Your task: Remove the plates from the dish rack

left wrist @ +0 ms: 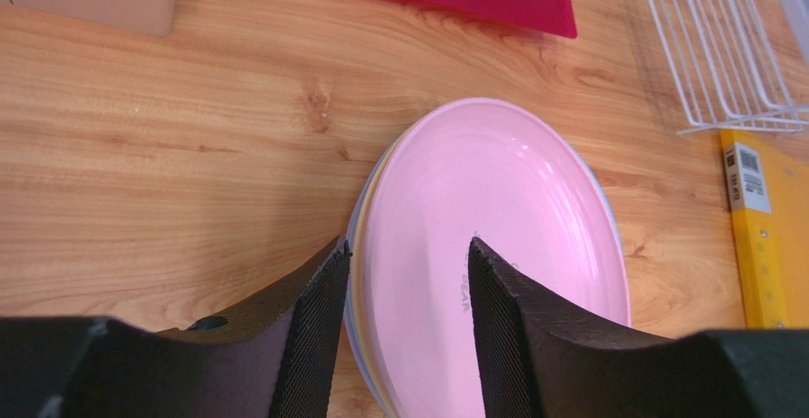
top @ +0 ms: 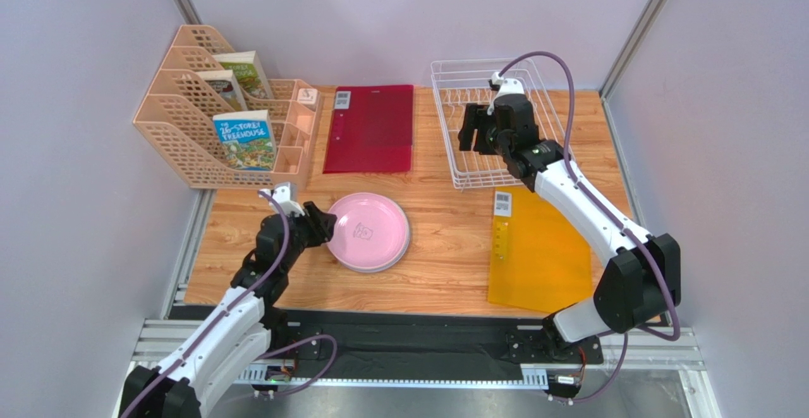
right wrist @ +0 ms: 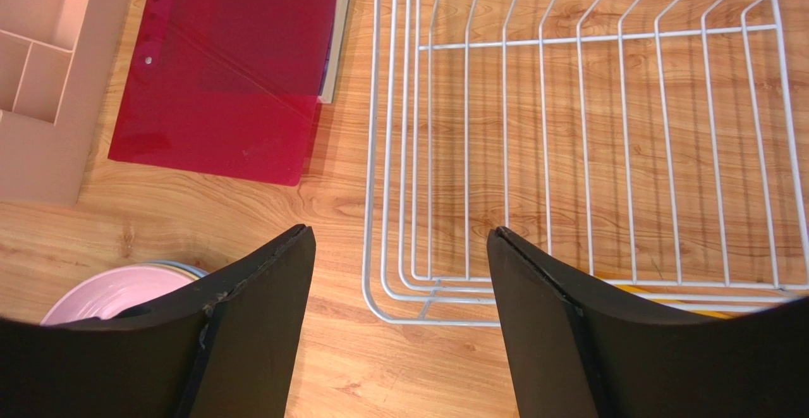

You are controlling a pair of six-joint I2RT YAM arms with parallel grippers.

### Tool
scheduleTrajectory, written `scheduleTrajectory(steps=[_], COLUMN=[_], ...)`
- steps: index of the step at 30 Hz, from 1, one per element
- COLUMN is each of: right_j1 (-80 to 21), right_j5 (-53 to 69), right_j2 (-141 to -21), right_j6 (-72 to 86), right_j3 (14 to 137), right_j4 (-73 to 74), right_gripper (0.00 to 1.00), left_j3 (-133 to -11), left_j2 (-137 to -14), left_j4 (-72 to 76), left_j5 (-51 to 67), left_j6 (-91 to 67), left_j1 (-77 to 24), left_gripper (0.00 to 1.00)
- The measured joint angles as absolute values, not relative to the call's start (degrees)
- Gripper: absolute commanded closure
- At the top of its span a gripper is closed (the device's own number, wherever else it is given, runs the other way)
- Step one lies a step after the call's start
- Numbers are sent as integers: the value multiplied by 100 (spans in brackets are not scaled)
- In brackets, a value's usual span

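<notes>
dish rack (top: 454,84): white wire, standing level on the worktop.
plates (top: 370,233): flat stack, pink on top, left of the dish rack, apart.

We run two matching units, left arm (top: 233,318) and right arm (top: 579,195): white link shells, black joint housings. A purple-grey right cable (top: 570,91) loops along the right arm, with a matching left cable (top: 283,238) on the other. Each wrist has a small white cap (top: 508,84). Left gripper (left wrist: 408,257) and right gripper (right wrist: 399,238) are black with wedge fingers tapering to the tips. We see fine cross-hatch on the left fingers (left wrist: 313,333); the right fingers (right wrist: 546,323) are smooth matte with scuffed edges. The right arm's black base plate (top: 560,347) has screw holes.
</notes>
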State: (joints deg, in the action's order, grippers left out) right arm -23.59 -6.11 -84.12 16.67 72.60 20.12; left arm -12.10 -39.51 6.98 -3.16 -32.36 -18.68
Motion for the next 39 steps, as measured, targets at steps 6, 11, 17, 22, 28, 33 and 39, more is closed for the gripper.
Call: scheduleTrajectory(steps=[6,11,17,22,28,33,39], right_j1=[-2359,-2359,-2359,-2359,-2359,-2359,-2359], right_j5=[-902,-1199,-1559,-1647,-1643,-1643,-1612], right_j2=[-8256,-8023,-8005,-7992,-7714,-7360,-7135], right_j6=[1527,1378,1173,1041,958,939,943], right_j3=[6938,6541,6353,6326,6254,6128,5977], right_j4=[1737,1365,1024,880,862,733,648], right_gripper=[27,27,27,24,23,22,21], left_j3=[-1872,-2856,-3922,-4154,-4130,-4123,-3922], left_j2=[-3538,-3649,-4436,-4932,-5256,-5323,-4925], left_j4=[54,-226,-233,-145,86,117,176], left_j5=[-344,-257,-132,115,357,445,460], left_j6=[-2915,-2377,-1693,-1461,-1463,-1463,-1466], left_j1=[-1868,-1868,-1868,-1868,-1868,-1868,-1868], left_gripper=[27,24,24,24,24,23,21])
